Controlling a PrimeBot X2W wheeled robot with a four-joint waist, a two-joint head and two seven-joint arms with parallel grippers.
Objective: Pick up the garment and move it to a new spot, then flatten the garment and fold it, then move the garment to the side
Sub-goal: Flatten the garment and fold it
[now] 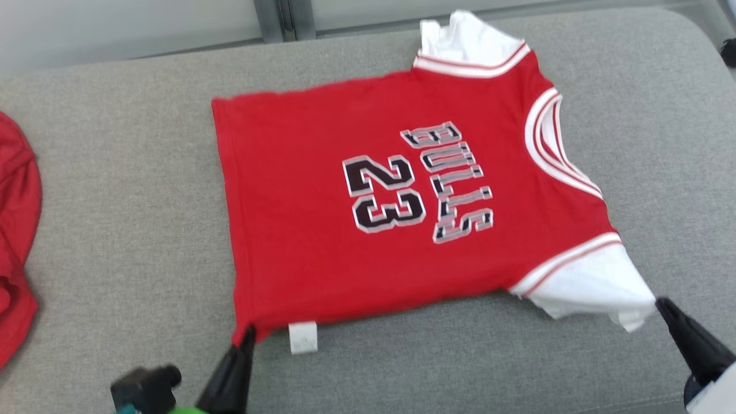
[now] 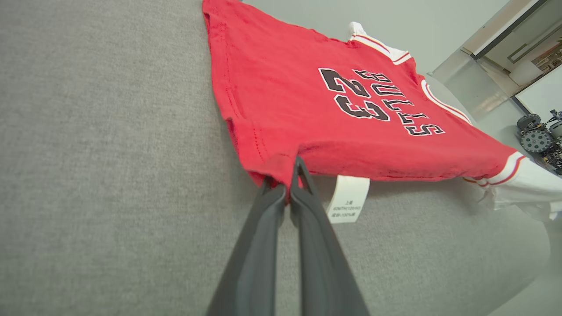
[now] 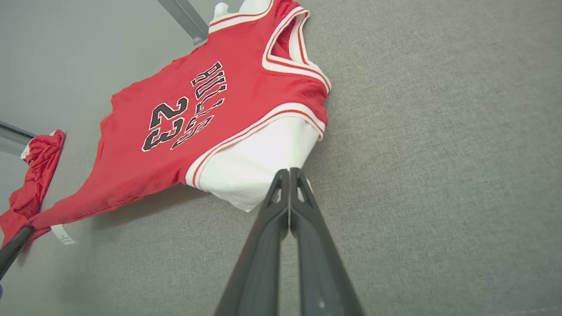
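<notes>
**Shirt pinched at two corners, spread on table**

The shirt (image 1: 322, 230) (red, "BULLS 23" print up, white sleeves) lies spread mid-table (image 1: 126, 172) on the grey cloth cover, neck toward the robot's right, hem toward its left. The near edge looks a bit raised off the cover, w/ shadow under it in the right wrist view.

Left end effector (image 1: 248, 334) is clenched on the near hem corner, red cloth bunched between the fingers, just beside the white care label (image 1: 303, 337). Right end effector (image 1: 661, 302) is clenched too, tips at the edge of the near white sleeve (image 1: 592, 284). It looks like a thin pinch, prob. only a bit of cloth in it.

Handling, as I judge it: light, soft knit, no stiffness, so it'll sag and drape between the two holds and wrinkle if slack. Not fragile or slippery, but a shallow sleeve pinch could slip under tension. Best holds are seams and corners, e.g. hem corners and shoulder or sleeve seams, taken deep enough and pulled apart evenly to keep it flat.

A second red garment (image 1: 14, 230) sits at the table's left edge, well apart.
</notes>
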